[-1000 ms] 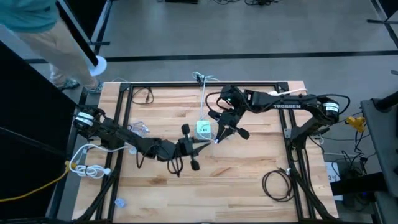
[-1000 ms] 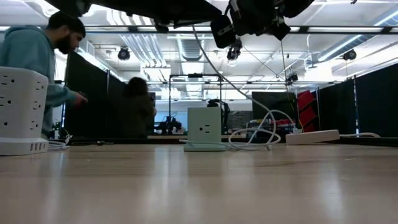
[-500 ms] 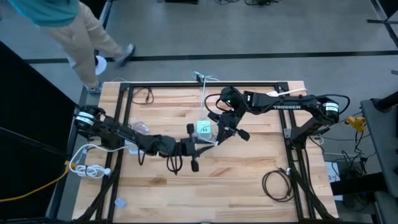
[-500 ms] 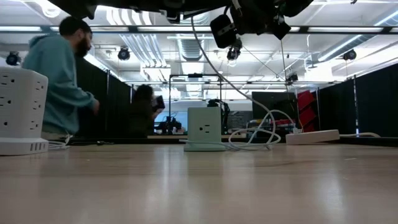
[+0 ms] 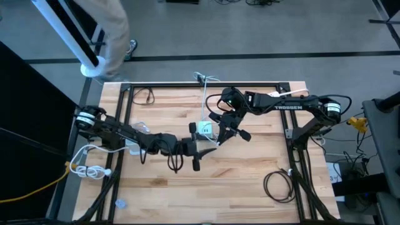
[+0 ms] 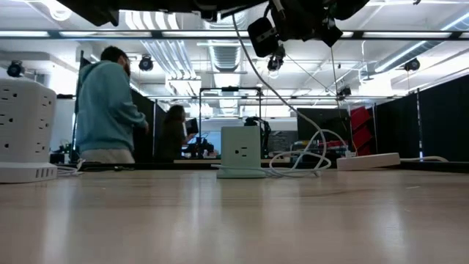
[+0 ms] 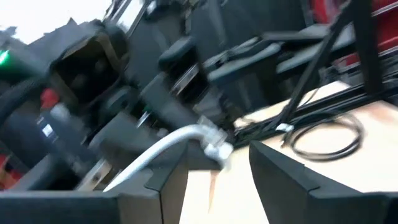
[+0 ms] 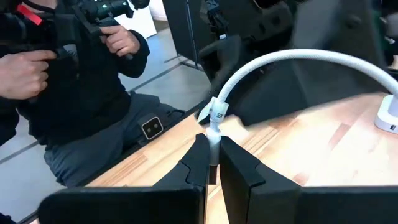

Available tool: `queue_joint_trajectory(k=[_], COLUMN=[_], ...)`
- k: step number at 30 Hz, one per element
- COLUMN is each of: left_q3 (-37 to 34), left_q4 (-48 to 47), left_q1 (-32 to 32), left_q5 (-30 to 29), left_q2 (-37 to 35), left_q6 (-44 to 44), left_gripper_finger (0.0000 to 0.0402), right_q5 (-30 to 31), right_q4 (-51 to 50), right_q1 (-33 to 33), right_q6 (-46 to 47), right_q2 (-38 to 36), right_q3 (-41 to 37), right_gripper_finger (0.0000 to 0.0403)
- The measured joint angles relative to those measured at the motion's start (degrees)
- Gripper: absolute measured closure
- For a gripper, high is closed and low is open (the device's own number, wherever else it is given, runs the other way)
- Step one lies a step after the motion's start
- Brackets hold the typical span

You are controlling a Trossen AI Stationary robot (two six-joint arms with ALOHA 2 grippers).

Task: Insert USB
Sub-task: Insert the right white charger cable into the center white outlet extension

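A white cable ends in a USB plug (image 8: 213,122), which is held in my right gripper (image 8: 213,168) above the table's middle (image 5: 220,139). A white charger block (image 5: 205,129) with sockets stands on its base on the wood just left of that gripper; it also shows in the low view (image 6: 240,150). My left gripper (image 5: 201,149) is open and level, just near-left of the plug. In the left wrist view the plug (image 7: 217,149) floats ahead of its two spread fingers (image 7: 280,177), untouched. My right gripper pinches the USB plug's lower end (image 8: 212,148) between its two fingers (image 8: 199,163). The plug points out along the fingers. The cable (image 8: 292,57) arcs away from it, and plug and cable are clear of the table.
A black cable coil (image 5: 279,185) lies near right, a white coil (image 5: 90,169) near left, and a small black cable (image 5: 147,97) far left. The low view shows a white outlet tower (image 6: 26,132) and a power strip (image 6: 366,160). A person (image 5: 109,28) walks beyond the far left corner.
My left gripper has moved toward the table's right edge, closer to the plug and my right gripper, and has opened. My right gripper has kept the plug where it was. The person behind the table has walked on.
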Motion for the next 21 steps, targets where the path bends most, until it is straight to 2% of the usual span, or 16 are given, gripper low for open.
queue_joint_trajectory(k=[2,6,14,18,21], left_q3=[0.0,0.0,0.0,0.0,0.0], left_q4=[0.9,1.2,1.4,1.3,1.4], left_q1=[0.1,0.9,3.3,3.7,4.0], left_q5=[2.4,3.1,9.7,10.1,12.6], left_q2=[0.0,0.0,0.0,0.0,0.0], left_q6=[1.4,3.1,1.1,0.8,0.9], left_gripper_finger=[0.0241,0.0255,0.0304,0.0331,0.0348], right_q5=[0.0,0.0,1.2,1.5,1.5], right_q4=[0.0,-0.1,0.0,0.0,0.0], right_q1=[0.0,0.2,1.0,1.2,1.3], right_q6=[0.4,1.0,1.5,1.5,1.5], right_q2=[0.0,0.1,0.1,0.1,0.1], right_q3=[0.0,0.0,0.0,0.0,0.0], right_gripper_finger=[0.0392,0.0392,0.0392,0.0392,0.0392])
